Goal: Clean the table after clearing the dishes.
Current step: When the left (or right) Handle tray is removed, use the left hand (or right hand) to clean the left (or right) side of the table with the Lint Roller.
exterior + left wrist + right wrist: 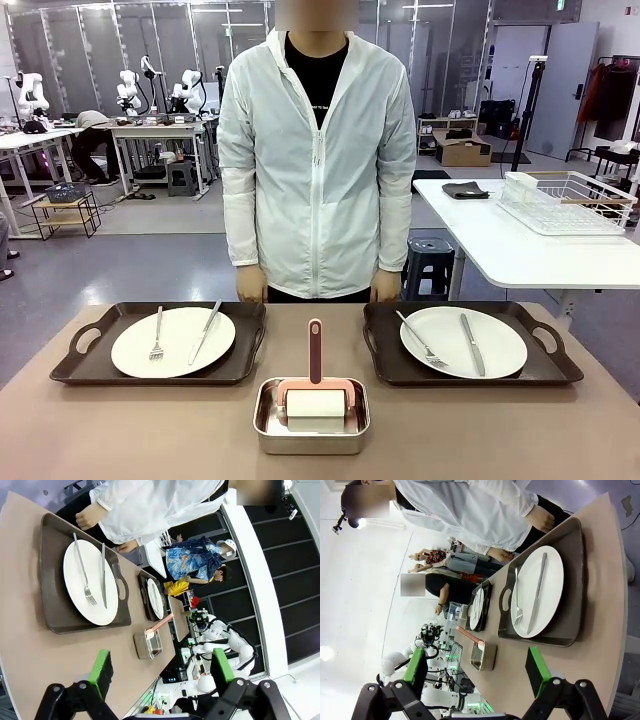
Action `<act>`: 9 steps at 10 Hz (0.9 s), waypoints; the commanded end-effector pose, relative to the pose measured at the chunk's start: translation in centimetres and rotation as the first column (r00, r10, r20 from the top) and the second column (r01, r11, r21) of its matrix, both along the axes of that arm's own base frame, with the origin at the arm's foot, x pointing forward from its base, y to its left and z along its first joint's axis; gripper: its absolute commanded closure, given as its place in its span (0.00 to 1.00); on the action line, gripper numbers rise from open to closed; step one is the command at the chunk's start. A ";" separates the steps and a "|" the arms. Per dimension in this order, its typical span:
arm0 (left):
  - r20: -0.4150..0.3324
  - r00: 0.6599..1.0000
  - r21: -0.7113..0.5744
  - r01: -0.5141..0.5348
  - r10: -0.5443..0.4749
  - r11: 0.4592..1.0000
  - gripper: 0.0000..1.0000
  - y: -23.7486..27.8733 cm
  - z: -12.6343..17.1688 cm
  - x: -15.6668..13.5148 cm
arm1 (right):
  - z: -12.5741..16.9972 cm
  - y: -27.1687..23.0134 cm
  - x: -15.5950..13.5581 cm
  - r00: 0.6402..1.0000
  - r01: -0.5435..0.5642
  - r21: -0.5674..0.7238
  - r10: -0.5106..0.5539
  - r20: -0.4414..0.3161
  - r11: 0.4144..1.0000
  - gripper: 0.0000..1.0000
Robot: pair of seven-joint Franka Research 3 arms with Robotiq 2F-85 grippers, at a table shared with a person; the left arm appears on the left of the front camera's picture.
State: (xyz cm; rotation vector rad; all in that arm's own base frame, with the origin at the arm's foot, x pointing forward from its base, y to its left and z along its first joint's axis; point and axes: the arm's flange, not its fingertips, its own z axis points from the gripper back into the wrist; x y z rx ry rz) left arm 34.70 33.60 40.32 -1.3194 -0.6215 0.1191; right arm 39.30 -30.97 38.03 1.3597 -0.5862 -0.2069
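Two white plates lie on dark handled trays on the tan table [120, 430]. The left plate [173, 341] and the right plate [463, 341] each carry a fork and a knife. My left gripper [161, 667] hangs open above the table's left end, with the nearer plate [90, 582] on its tray [52, 600] ahead. My right gripper [476, 667] is open too, over the right end, facing its plate [537, 590] and tray [575, 580]. Nothing sits between either pair of green pads.
A square steel tin [312, 418] holding a pink-handled white roller [315, 385] stands at the front middle, between the trays. A person in a white jacket [315, 150] stands at the far edge, hands down by the trays. A white side table with a dish rack [565, 200] stands back right.
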 end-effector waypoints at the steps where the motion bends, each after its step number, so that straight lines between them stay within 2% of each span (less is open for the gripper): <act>1: 0.008 1.000 -0.004 0.003 -0.003 1.000 0.00 0.2 0.2 -0.2 | 0.3 0.1 0.1 1.000 -0.002 -0.002 0.002 0.003 1.000 0.00; 9: 0.008 1.000 -0.004 0.003 -0.003 1.000 0.00 0.2 0.2 -0.2 | 0.3 0.1 0.1 1.000 -0.002 -0.002 0.002 0.003 1.000 0.00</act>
